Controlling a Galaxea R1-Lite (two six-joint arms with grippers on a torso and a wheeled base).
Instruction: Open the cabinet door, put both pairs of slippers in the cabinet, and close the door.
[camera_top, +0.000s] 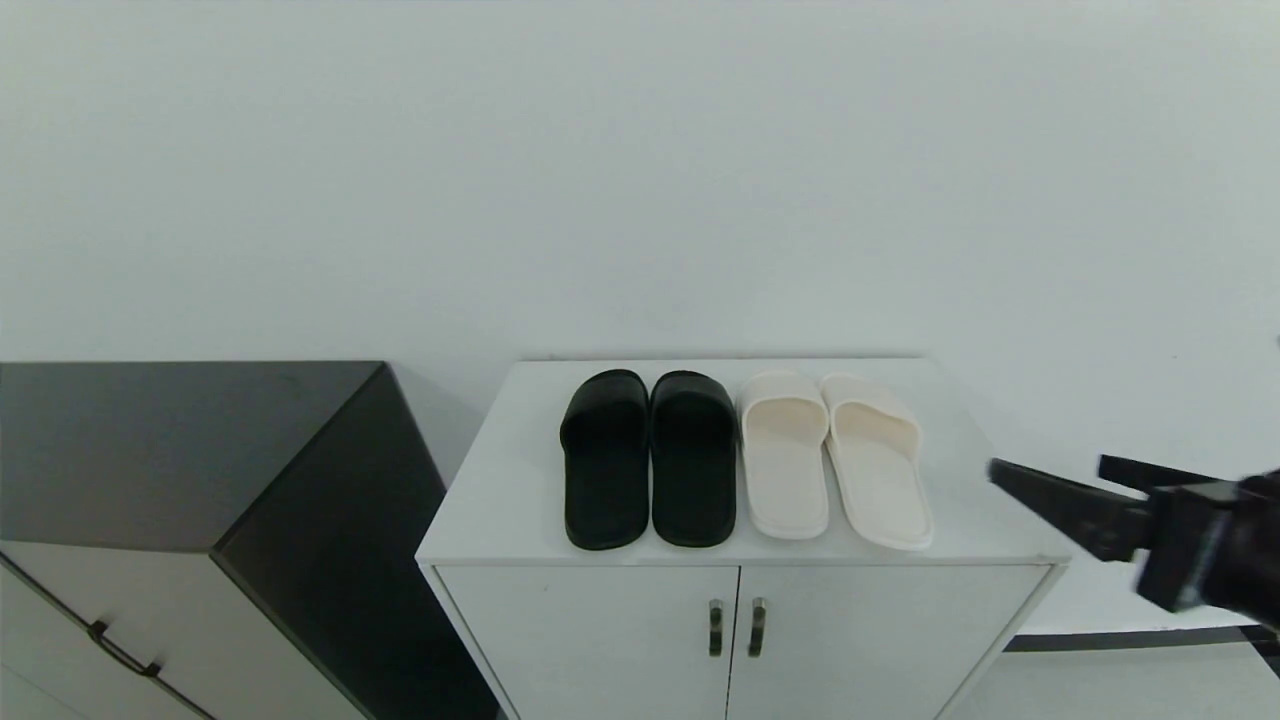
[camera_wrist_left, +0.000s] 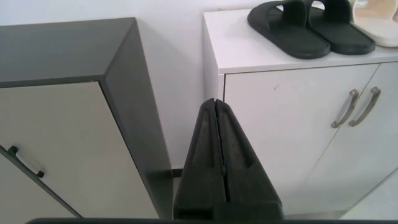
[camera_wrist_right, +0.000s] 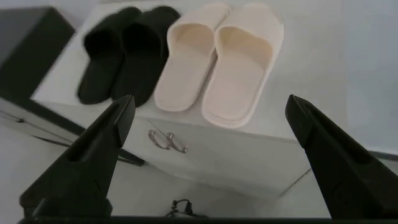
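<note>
The white cabinet (camera_top: 500, 480) stands against the wall with both doors shut, so its inside is hidden. The two handles (camera_top: 737, 627) sit side by side at the seam where the doors meet.

Both pairs of slippers lie on the cabinet's top, toes to the wall. The black slippers (camera_top: 605, 470) are on the left and the cream slippers (camera_top: 785, 460) on the right. The four lie in one row, the inner black one just beside the inner cream one. The outer cream slipper angles slightly outward at the heel.

The right gripper (camera_top: 1048, 466) hangs off the cabinet's right front corner, its fingers spread wide, holding nothing and touching no slipper. In its wrist view the cream pair lies between the fingers, farther off.

The left gripper (camera_wrist_left: 214, 106) is low, before the gap between the white cabinet and a dark cabinet (camera_top: 150, 450). Its fingers are pressed together on nothing.
</note>
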